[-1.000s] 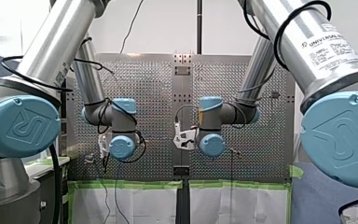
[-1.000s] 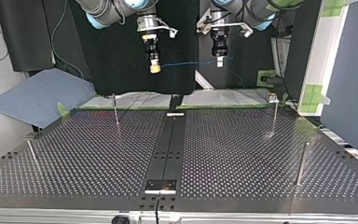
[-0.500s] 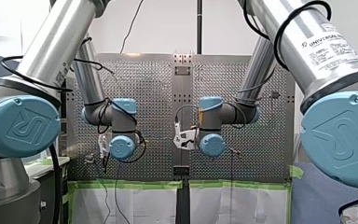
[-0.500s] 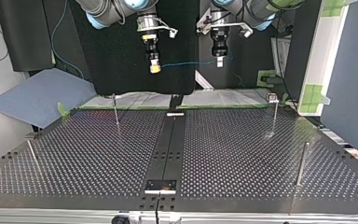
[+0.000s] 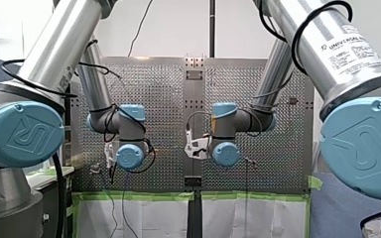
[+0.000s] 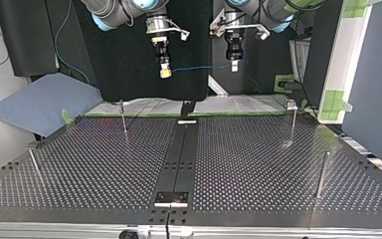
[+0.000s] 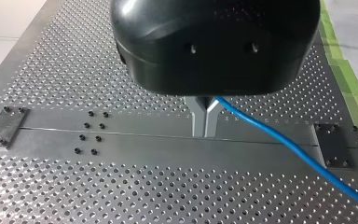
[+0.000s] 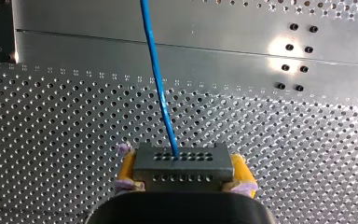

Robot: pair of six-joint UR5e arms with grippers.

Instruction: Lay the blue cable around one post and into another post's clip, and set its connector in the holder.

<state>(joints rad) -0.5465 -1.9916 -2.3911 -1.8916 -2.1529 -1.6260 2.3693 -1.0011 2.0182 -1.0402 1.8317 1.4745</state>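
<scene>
1. Grips the connector (image 8: pixel 181 161) end-on in my right pincer (image 8: pixel 182 168), yellow pads (image 8: pixel 127 163) squeezing its two short sides, so the blue cable (image 8: pixel 161 93) leaves straight ahead without a kink.
2. Pinches that cable farther along in my left pincer (image 7: pixel 204 122), metal fingers (image 7: pixel 198 119) closed to a narrow slit on it, probably to keep the span between taut and steerable.
3. Hangs both ends high over the tabletop (image 6: pixel 258 164), well apart from every post (image 6: pixel 123 118), which leaves room to swing the line.
4. Looks unstarted: no loop round a post, nothing clipped, connector not yet seated.
</scene>
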